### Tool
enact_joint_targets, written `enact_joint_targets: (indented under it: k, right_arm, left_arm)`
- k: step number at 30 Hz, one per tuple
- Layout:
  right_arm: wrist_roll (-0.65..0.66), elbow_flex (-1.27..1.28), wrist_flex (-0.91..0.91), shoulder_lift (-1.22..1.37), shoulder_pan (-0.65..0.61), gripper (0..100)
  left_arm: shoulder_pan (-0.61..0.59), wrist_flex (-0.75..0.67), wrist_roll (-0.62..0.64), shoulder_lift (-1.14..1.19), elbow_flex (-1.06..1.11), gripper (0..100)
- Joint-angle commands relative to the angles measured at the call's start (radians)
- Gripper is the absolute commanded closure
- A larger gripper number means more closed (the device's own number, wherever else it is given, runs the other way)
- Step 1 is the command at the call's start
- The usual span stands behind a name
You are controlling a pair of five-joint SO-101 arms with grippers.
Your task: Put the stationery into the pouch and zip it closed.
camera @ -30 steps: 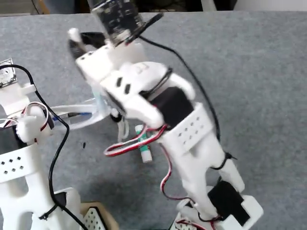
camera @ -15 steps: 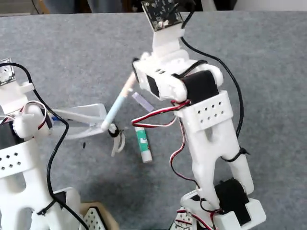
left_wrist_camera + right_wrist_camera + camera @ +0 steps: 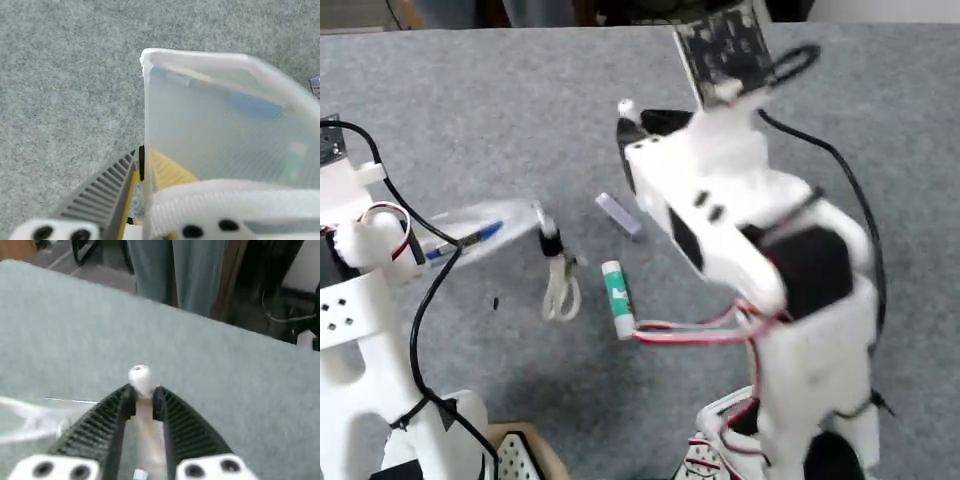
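- The right gripper (image 3: 143,392) is clamped shut on a pen (image 3: 139,375). The pen's round white cap pokes out just past the fingertips, and the barrel runs back between the jaws.
- In the high view that gripper (image 3: 630,125) holds the pen (image 3: 625,107) over the far middle of the grey table (image 3: 470,120), well apart from the pouch (image 3: 485,225), which is off to the left.
- The left gripper (image 3: 141,167) is closed on the pouch (image 3: 215,140) at one edge, with its toothed finger (image 3: 105,187) against the clear wall.
- The pouch's free end points toward the table's middle, and a blue pen (image 3: 480,237) shows through its side.
- A black zip pull (image 3: 549,241) with a white strap (image 3: 561,288) sits at that end, and the strap lies on the table.
- A green-and-white tube (image 3: 618,300) lies on the table outside the pouch, just beside the strap, between it and the right arm.
- A small pale block (image 3: 618,215) lies on the table near the right gripper, between it and the tube.
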Motion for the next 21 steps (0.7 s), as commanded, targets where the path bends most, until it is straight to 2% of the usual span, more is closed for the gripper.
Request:
enact_joint_targets:
  k: [1, 9, 13, 21]
  right_arm:
    - [-0.002, -0.004, -0.017, -0.071, 0.003, 98.6]
    - [-0.002, 0.159, 0.003, -0.074, 0.046, 98.6]
    - [-0.002, 0.334, -0.074, -0.074, 0.11, 98.6]
    - [0.002, 0.716, -0.235, -0.041, 0.115, 98.4]
  left_arm:
    - [-0.016, 0.011, 0.008, -0.005, -0.041, 97]
    - [-0.015, 0.012, 0.032, -0.006, -0.039, 97]
    - [-0.015, 0.012, 0.032, -0.005, -0.039, 97]
    - [-0.016, 0.009, 0.032, -0.005, -0.048, 97]
